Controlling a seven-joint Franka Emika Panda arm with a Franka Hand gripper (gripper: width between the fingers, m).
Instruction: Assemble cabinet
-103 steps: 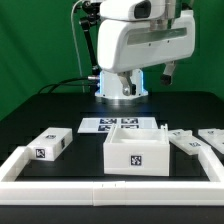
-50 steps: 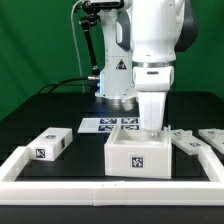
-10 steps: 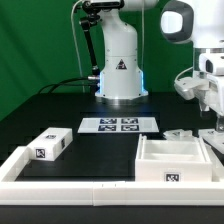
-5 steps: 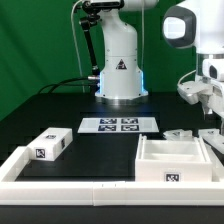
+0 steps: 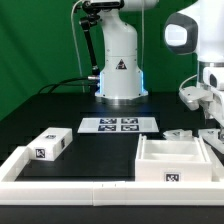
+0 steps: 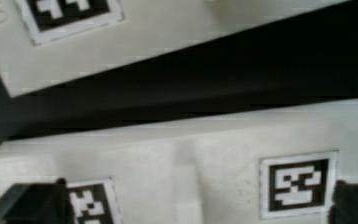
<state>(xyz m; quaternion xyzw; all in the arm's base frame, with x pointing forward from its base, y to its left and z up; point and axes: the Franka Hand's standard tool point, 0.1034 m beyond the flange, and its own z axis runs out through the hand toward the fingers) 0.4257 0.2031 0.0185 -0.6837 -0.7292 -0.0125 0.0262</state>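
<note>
The cabinet (image 5: 176, 160) is an open white box with a tag on its front, standing at the front on the exterior view's right against the white rail. My gripper (image 5: 215, 122) hangs at the exterior view's right edge, above small white tagged panels (image 5: 181, 136) behind the cabinet, and is partly cut off there. In the wrist view my gripper (image 6: 190, 205) is open, its dark fingertips (image 6: 16, 203) wide apart. Below them lies a white panel (image 6: 185, 165) with two tags, and another tagged panel (image 6: 105, 40) lies beyond it. Nothing is held.
A white tagged block (image 5: 48, 144) lies at the front on the exterior view's left. The marker board (image 5: 120, 124) lies mid-table before the robot base (image 5: 120, 75). A white rail frame (image 5: 70, 186) edges the front. More white parts (image 5: 212, 140) lie at the far right.
Since 5 s ago the cabinet has gone from front centre to the front right. In the last second the arm has moved down toward the table.
</note>
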